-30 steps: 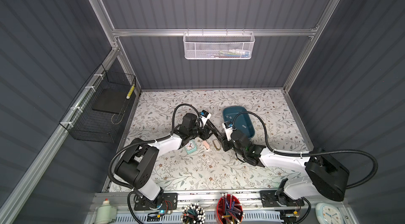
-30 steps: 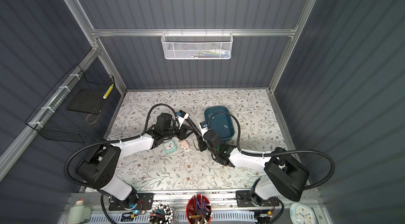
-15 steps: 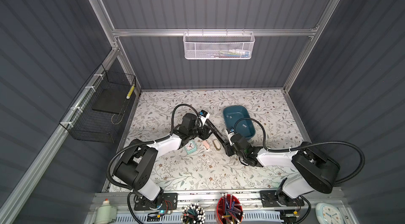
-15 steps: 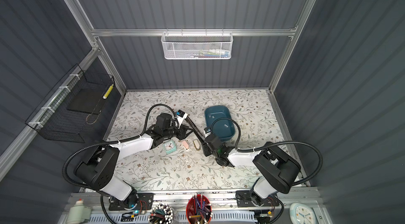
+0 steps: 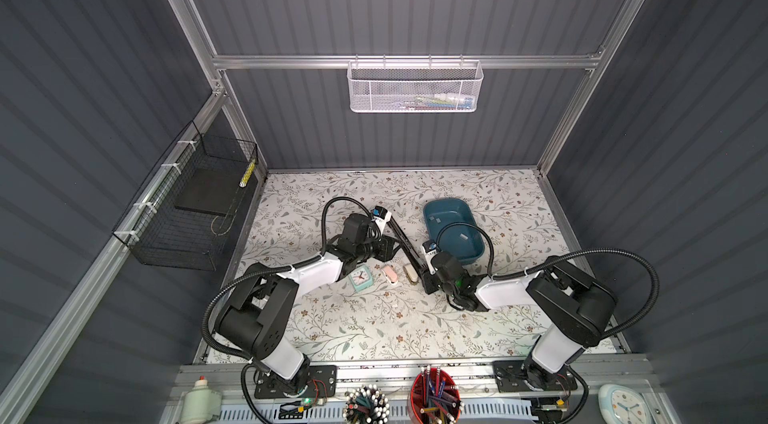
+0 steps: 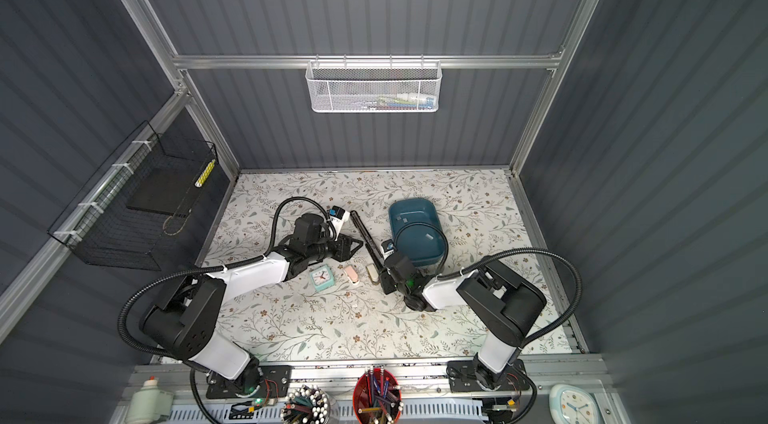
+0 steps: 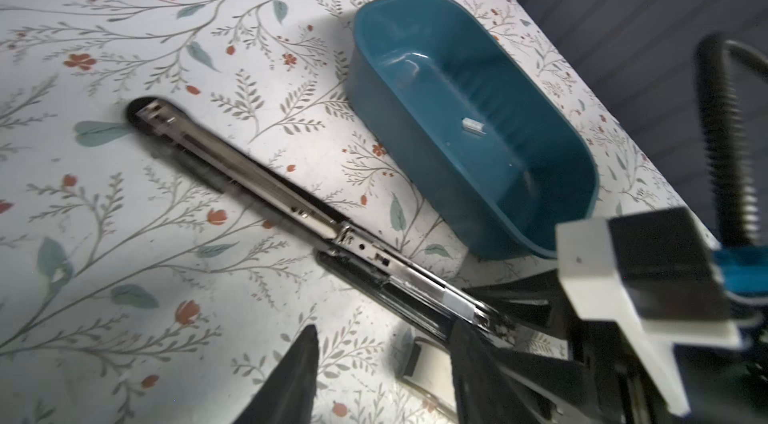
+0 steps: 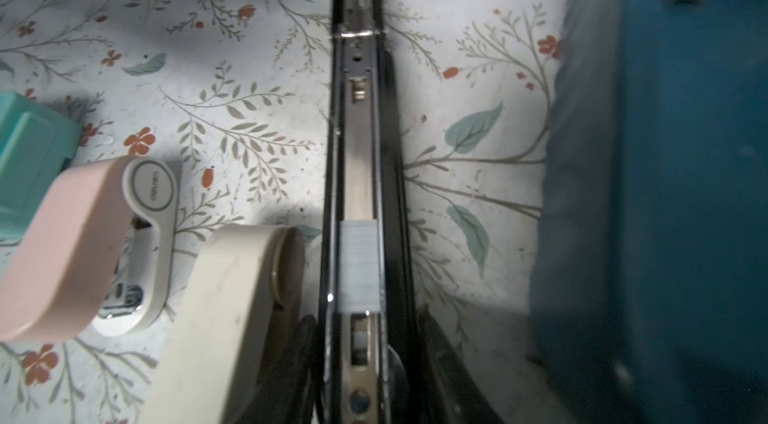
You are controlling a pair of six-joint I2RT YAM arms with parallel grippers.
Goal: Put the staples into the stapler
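Since a second ago the right arm's elbow has folded in toward the middle, while the left arm has barely shifted. The right gripper (image 8: 370,343) sits at the near end of the opened stapler (image 8: 359,131). The staples (image 8: 359,268) lie in the stapler's channel, just on the far side of the right gripper's fingers. Those fingers flank the rail, and I cannot tell whether they pinch it. The left gripper (image 7: 386,364), jaws apart, hangs left of the stapler, with the staples to its near right. A spare strip (image 7: 472,126) lies in the tray (image 7: 415,177), right of the stapler.
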